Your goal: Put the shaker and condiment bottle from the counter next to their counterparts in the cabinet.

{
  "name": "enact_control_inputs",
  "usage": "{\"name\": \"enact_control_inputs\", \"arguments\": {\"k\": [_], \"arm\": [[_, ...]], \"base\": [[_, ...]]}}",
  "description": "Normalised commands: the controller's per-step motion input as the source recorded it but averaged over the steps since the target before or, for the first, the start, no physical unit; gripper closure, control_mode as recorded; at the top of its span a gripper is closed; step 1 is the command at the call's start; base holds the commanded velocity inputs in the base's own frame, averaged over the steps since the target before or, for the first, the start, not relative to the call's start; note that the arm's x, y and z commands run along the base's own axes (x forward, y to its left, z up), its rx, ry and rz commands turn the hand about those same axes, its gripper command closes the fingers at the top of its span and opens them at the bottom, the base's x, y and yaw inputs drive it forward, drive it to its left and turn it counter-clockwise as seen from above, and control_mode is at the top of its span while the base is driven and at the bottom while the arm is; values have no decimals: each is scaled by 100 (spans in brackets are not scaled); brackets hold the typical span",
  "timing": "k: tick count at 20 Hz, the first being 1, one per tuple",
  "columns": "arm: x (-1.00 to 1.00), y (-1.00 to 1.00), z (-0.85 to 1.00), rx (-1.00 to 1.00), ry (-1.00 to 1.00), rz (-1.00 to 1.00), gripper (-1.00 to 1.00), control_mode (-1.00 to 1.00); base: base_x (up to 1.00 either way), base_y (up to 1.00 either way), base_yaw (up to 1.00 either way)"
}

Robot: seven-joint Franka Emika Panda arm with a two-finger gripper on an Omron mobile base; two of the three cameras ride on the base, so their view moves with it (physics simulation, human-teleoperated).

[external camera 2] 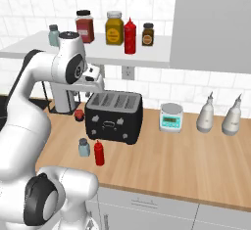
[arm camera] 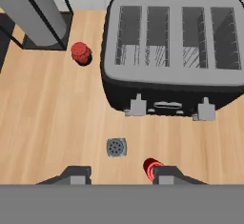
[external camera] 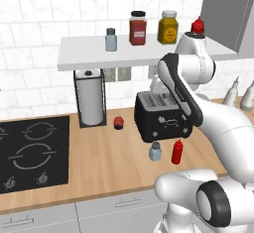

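Right, your gripper (arm camera: 120, 176) hangs high above the counter (external camera: 94, 167), looking straight down, and in the hand view its two fingertips (arm camera: 76, 175) stand apart with nothing between them, so the fingers are released and empty. Below you, the shaker (arm camera: 116, 147) sits upright on the wood just in front of the black toaster (arm camera: 171, 51), its dark perforated cap facing the camera between the two tips. Just beside it stands the condiment bottle (arm camera: 151, 166), red nozzle pointing up, and the right fingertip partly covers it in that view. From the left base view you see the same pair, shaker (external camera: 155, 151) and bottle (external camera: 177, 151), side by side and close but apart, at the toaster's front edge. A small red knob-like item (external camera: 118, 123) lies near the paper towel holder (external camera: 91, 98), well apart from them. Up on the cabinet (external camera 2: 147, 55) shelf, the matching shaker (external camera 2: 54, 34) stands at the far left end, and the matching red bottle (external camera 2: 129, 36) stands further along, just beside the yellow-filled jar (external camera 2: 114, 28). A red-filled jar (external camera 2: 85, 26) sits between those two counterparts, and your arm's wrist rises in front of the shelf.
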Motion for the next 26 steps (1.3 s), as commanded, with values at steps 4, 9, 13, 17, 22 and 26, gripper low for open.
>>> {"name": "enact_control_inputs", "arguments": {"k": [4, 9, 13, 17, 22, 26], "arm": [[0, 0, 0, 0, 0, 0, -100, -100], [-36, 0, 0, -1, -13, 0, -100, -100], [-78, 0, 0, -5, -33, 0, -100, -100], [-30, 0, 0, 0, -12, 0, -100, -100], [-32, -8, -8, -3, -15, -1, -100, -100], [-91, -23, -45, -10, -18, 0, -100, -100]], "base": [[0, 0, 0], [0, 0, 0], [0, 0, 0], [0, 0, 0], [0, 0, 0], [0, 0, 0]]}}
